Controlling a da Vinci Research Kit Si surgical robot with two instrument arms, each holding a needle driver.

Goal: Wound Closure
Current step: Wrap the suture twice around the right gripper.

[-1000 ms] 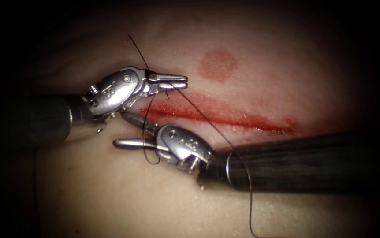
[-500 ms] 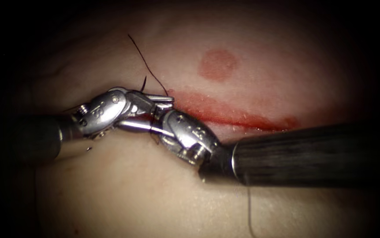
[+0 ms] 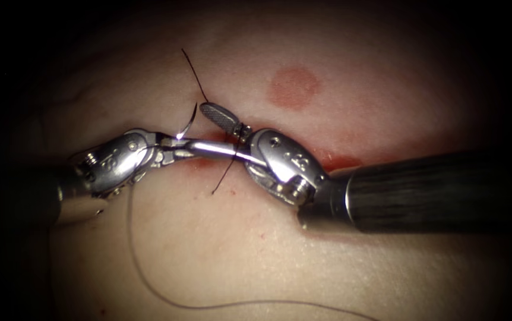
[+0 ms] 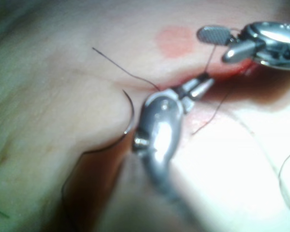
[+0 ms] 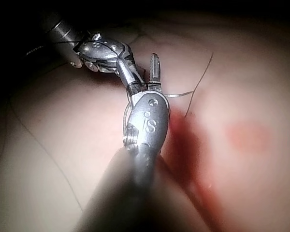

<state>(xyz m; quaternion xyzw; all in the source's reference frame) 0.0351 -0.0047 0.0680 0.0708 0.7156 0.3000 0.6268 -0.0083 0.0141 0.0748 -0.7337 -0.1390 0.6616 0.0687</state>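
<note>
Shifted up across the cut (image 3: 340,160), the right tool (image 3: 199,126) gapes wide, empty, while the left tool (image 3: 182,148) pinches thread (image 3: 192,68) – needle (image 3: 189,122) seemingly loose on the tissue (image 3: 208,249) at the cut's left end – so pulling should probably stay gentle.

Two needle drivers: the left tool (image 3: 176,145) and the right tool (image 3: 220,134). One curved needle (image 3: 188,123). One cut (image 3: 333,161) in one piece of tissue (image 3: 220,249). One round red spot (image 3: 293,87) on the tissue. One long thread (image 3: 149,279) trailing over the tissue, and two short thread ends: one upper (image 3: 193,72), one lower (image 3: 223,177).
</note>
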